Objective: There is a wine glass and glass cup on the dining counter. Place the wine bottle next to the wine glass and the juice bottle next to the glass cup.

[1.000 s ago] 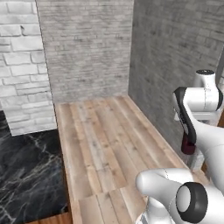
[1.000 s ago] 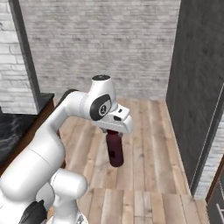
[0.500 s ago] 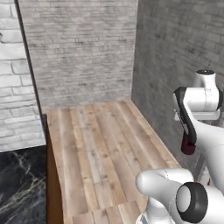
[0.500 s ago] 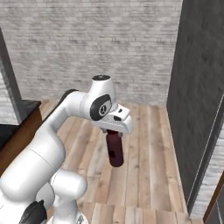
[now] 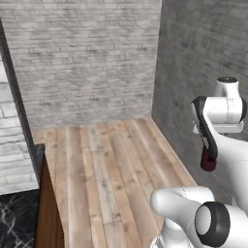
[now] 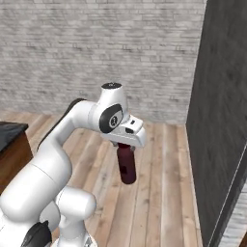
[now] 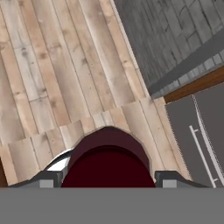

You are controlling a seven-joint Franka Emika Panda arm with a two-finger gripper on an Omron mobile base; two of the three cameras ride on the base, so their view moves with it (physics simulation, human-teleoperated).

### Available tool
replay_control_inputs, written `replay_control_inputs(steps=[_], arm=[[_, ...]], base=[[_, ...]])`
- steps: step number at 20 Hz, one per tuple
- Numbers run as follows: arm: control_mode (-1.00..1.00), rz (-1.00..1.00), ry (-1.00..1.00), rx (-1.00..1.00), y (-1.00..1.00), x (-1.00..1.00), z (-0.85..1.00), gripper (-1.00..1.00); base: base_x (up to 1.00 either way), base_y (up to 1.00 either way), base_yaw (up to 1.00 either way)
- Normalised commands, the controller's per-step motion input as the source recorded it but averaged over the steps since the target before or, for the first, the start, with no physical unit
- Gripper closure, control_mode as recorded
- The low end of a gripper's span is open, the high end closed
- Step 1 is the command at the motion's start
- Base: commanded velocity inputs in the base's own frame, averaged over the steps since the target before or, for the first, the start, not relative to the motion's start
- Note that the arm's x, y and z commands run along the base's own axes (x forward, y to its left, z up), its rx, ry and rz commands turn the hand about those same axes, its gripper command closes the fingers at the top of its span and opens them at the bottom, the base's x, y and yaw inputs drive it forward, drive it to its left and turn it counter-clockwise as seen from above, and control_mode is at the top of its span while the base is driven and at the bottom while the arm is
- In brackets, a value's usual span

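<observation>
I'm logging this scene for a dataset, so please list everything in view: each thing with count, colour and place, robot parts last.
juice bottle: one, dark maroon, hanging upright from the gripper above the floor
dining counter: one, black marble with pale veins on a wood base, at the lower left of the left base view
wood floor: one, pale planks, under and ahead of the arm
brick walls: light grey ahead, darker grey to the right
arm: one, white with dark joints
gripper: one, shut on the bottle's top

A pale wood plank floor [image 5: 106, 164] runs to a far grey brick wall [image 5: 87, 58]. A darker grey brick wall [image 5: 193, 72] closes the right side. A white brick pillar [image 5: 14, 145] stands near left.
</observation>
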Motion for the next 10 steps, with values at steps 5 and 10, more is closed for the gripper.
replay_control_inputs(steps=[5, 10], arm=[[1.00, 0.00, 0.00, 0.00, 0.00, 0.00, 0.00, 1.00], [1.00, 0.00, 0.00, 0.00, 0.00, 0.00, 0.00, 1.00]], base=[[0.73, -0.34, 0.09], [0.73, -0.34, 0.10]])
